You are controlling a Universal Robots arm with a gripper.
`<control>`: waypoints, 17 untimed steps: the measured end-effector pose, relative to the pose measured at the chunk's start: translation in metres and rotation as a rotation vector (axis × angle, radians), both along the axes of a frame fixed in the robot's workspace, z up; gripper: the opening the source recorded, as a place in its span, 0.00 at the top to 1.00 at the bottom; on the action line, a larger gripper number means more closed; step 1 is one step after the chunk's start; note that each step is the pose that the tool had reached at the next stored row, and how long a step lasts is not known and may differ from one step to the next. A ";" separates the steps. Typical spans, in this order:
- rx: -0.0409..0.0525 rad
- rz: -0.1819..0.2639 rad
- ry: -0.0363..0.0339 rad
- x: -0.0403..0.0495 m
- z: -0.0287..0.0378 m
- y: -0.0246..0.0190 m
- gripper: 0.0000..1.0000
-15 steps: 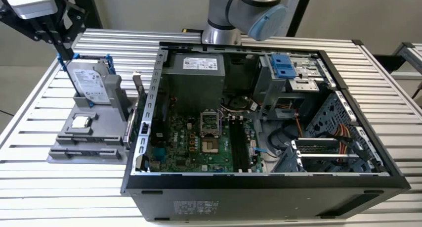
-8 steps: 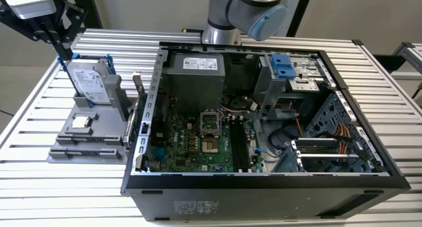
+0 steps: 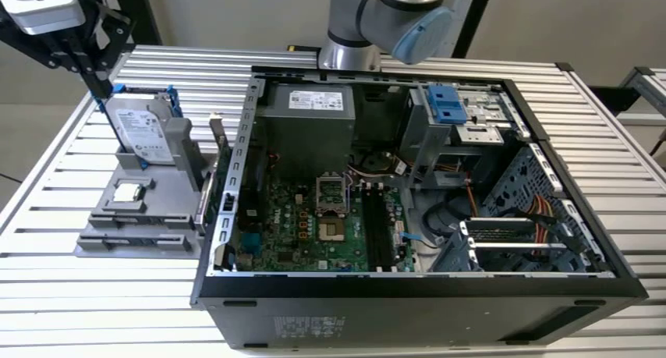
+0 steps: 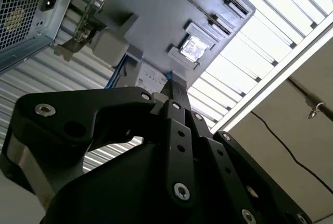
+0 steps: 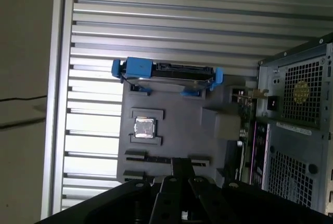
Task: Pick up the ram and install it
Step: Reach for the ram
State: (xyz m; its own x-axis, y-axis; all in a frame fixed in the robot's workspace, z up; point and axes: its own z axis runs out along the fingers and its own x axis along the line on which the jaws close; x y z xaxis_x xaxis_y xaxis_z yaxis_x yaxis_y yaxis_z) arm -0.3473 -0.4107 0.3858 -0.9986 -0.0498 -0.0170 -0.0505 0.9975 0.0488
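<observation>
My gripper (image 3: 101,89) hangs at the exterior view's far left, just above the blue-framed hard drive (image 3: 140,132) that stands in the grey parts holder (image 3: 125,233). Its black fingers (image 5: 182,168) are pressed together with nothing between them, which shows in both wrist views. The long narrow slots (image 5: 166,158) in the holder hold thin ram sticks standing on edge. The motherboard's long black slots (image 3: 373,227) lie inside the open computer case (image 3: 416,284).
A small square silver chip (image 3: 127,192) sits in the holder. A thin green card with a metal bracket (image 5: 248,130) stands on edge between the holder and the case wall. The arm's base (image 3: 364,30) rises behind the case. The slatted table (image 3: 62,295) stretches in front.
</observation>
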 end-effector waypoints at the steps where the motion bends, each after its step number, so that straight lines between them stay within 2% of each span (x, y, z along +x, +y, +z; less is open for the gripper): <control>1: 0.0000 0.000 0.0003 0.0000 0.0000 -0.0014 1.00; 17: 0.0000 0.000 0.0069 0.0000 -0.0001 -0.0257 1.00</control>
